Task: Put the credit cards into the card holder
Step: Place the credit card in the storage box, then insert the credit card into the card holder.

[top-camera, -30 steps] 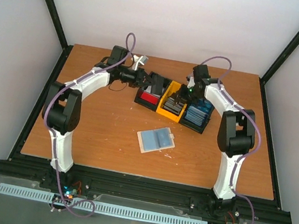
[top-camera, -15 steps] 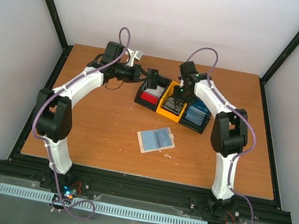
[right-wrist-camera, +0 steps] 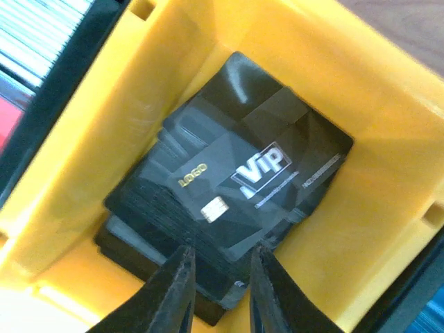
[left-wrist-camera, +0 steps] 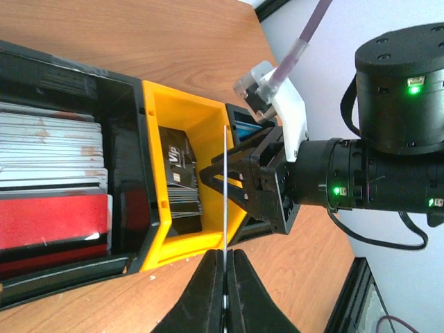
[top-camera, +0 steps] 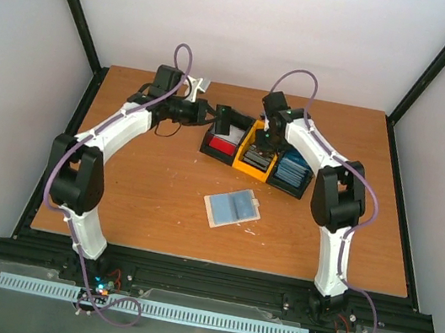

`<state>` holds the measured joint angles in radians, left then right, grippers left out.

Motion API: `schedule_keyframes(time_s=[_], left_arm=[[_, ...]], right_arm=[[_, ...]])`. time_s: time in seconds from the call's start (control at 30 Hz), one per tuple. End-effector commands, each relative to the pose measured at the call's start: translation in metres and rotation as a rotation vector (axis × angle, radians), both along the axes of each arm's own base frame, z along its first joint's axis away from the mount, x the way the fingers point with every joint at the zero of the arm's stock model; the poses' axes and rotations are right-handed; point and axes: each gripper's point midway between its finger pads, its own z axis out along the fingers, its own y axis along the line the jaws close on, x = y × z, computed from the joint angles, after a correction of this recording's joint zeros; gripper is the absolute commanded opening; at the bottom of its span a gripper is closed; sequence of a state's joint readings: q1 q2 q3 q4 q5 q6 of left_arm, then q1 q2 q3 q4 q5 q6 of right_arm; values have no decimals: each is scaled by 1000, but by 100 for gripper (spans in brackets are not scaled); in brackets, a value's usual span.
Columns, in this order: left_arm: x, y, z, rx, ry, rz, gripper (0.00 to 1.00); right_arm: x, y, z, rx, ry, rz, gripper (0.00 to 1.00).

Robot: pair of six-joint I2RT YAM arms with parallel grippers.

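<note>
Overhead, the left pincer (top-camera: 223, 119) hangs over the far-left end of the black-and-yellow bin tray (top-camera: 247, 171), and the right pincer (top-camera: 263, 151) dips into its yellow middle compartment. The card holder (top-camera: 232, 208) lies flat on the desk (top-camera: 141, 196), well apart from both pincers, on their near side.

From the left wrist, the left pincer (left-wrist-camera: 224, 262) is clamped on a thin card (left-wrist-camera: 225, 180) seen edge-on, so its colour cannot be told. Ahead and to its left lie silver-and-red cards (left-wrist-camera: 48, 173).

From the right wrist, the right pincer (right-wrist-camera: 220, 270) stands narrowly parted over the near edge of a stack of dark grey cards (right-wrist-camera: 236, 173). The top one reads "LOGO" and "VIP" above a gold chip.
</note>
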<state>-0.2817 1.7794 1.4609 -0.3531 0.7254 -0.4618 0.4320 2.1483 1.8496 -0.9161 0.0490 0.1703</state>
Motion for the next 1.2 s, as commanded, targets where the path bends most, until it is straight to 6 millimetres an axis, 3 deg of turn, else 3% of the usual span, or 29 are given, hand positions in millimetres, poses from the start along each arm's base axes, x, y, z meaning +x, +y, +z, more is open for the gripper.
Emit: schedule_keyframes(time_s=[0.0, 0.13, 0.27, 0.33, 0.5, 0.6, 0.7, 0.97, 1.0, 1.1, 1.17], left_arm=[[-17, -4, 29, -61, -81, -70, 1], [-33, -7, 50, -120, -127, -115, 1], [-59, -12, 77, -219, -193, -202, 1], [-77, -15, 89, -267, -215, -261, 1], [-112, -19, 104, -330, -239, -358, 1], [-128, -19, 111, -362, -249, -383, 1], [-135, -18, 114, -374, -246, -389, 1], [-148, -17, 119, -399, -236, -385, 1], [-149, -17, 119, -399, -231, -381, 3], [-148, -16, 114, -391, -204, -352, 11], [-143, -14, 106, -369, -169, -310, 36]], right_arm=[[-11, 27, 57, 199, -88, 52, 27], [-37, 59, 118, 483, -182, 177, 42], [-88, 92, 186, 847, -247, 381, 55], [-109, 102, 206, 1000, -223, 444, 57], [-126, 106, 222, 1143, -208, 428, 64], [-133, 111, 226, 1162, -188, 434, 62], [-146, 120, 231, 1192, -160, 460, 51], [-171, 120, 248, 1312, -141, 487, 9], [-171, 119, 247, 1307, -140, 480, 4], [-171, 114, 243, 1269, -152, 446, 3], [-172, 110, 236, 1224, -160, 430, 3]])
